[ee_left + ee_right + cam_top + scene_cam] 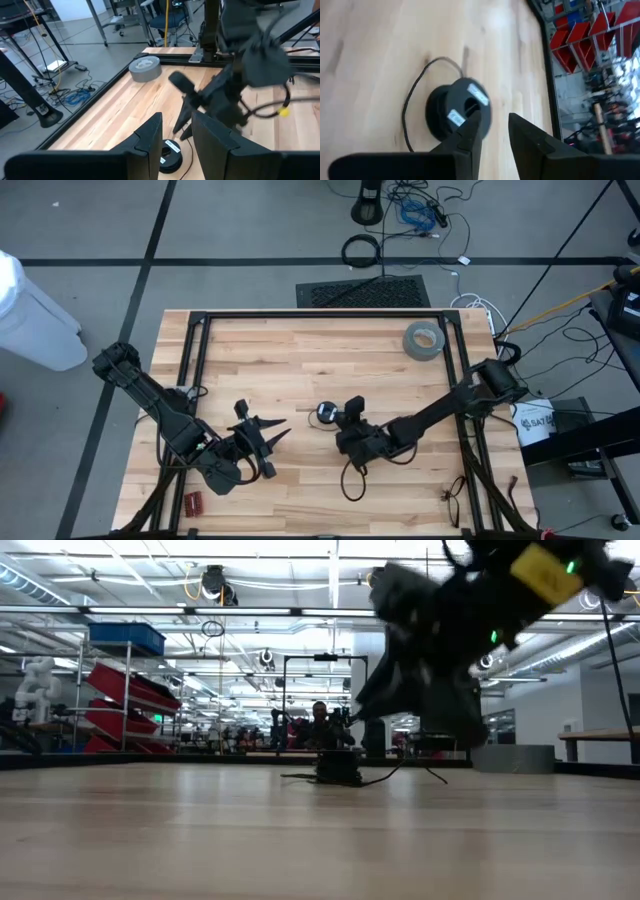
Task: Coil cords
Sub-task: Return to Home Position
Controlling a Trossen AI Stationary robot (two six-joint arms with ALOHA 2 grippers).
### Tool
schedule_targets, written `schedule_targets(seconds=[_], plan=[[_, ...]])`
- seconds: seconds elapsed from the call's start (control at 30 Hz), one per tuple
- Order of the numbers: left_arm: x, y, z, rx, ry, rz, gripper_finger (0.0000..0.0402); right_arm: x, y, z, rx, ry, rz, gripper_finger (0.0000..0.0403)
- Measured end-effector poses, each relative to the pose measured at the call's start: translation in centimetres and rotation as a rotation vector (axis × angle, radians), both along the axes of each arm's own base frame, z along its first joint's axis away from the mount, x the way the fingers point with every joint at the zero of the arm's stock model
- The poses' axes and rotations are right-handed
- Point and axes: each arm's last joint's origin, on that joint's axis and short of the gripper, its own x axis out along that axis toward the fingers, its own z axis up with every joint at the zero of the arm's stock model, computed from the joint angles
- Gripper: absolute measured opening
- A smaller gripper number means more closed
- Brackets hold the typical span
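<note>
Wire [406, 112] end hidden, arm [440, 640] blurred

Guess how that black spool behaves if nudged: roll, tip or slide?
The spool lies flat on its flange, so it would probably slide, not roll. It looks small, likely light. The loose wire tail curves limply, so it should drag behind.

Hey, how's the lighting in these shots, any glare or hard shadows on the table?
High view: even light on the table, with no hard shadows. Low view: bright ceiling lights in the room behind, and the spool stands dark against that room. Right wrist view: the spool's white labels shine brightly, and the wire casts hardly any shadow.
</note>
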Motion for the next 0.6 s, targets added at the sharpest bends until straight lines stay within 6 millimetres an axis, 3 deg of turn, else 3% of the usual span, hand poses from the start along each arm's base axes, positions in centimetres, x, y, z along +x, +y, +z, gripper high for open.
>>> schedule_targets(seconds=[0.33, 0.6], plan=[[0.0, 0.0, 0.0, 0.026, 0.013, -0.008, 0.009, -2.6, 0.4, 6.5, 0.365, -0.147, 0.042, 0.0084], [0.0, 0.1, 0.0, 0.03, 0.014, -0.006, 0.0027, -4.7, -0.4, 11.7, 0.601, -0.334, 0.039, 0.0059]])
